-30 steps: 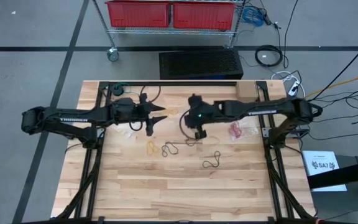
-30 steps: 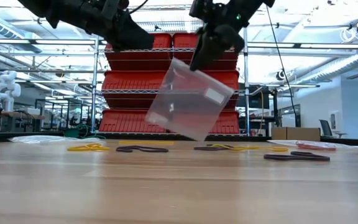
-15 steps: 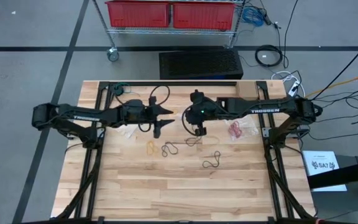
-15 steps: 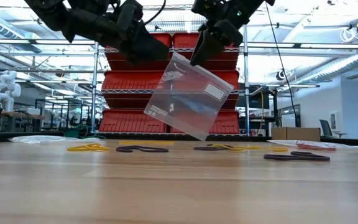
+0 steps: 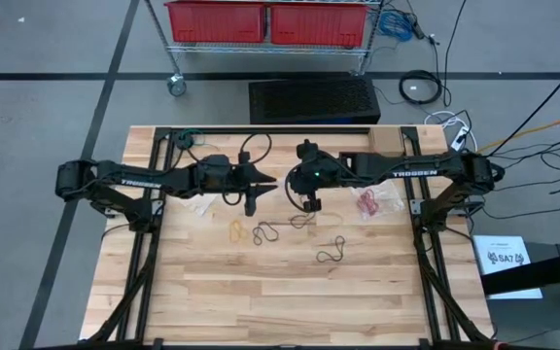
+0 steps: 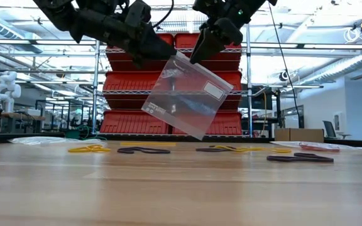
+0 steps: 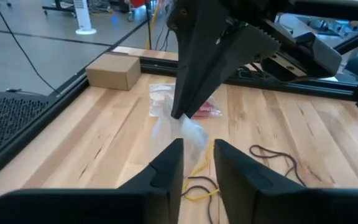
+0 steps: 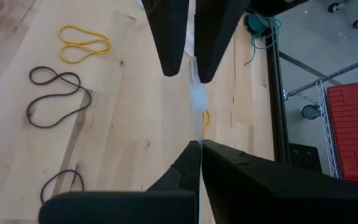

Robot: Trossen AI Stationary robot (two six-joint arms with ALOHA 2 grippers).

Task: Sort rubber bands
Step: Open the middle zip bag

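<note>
- Nearest on the bench (image 5: 212, 292), a black rubber band (image 5: 332, 252) lies flat in a stretched figure-eight, its long axis slanting across the boards.
- Farther in, a yellow rubber band (image 5: 236, 230) and another dark rubber band (image 5: 269, 233) lie side by side, both flat, just below the arms.
- A clear zip bag (image 6: 185, 95) hangs tilted in the air above the bench, one corner down, with a white label patch whose writing I cannot read.
- The right end effector (image 6: 202, 51) has its fingers pressed together on the bag's top edge.
- The left end effector (image 6: 158, 56) is at the bag's other top corner, fingers partly spread either side of the plastic; whether they grip it I cannot tell.
- "TROSSEN" reads along both arms.
- A bag holding red bands (image 5: 369, 203) lies to the right.
</note>
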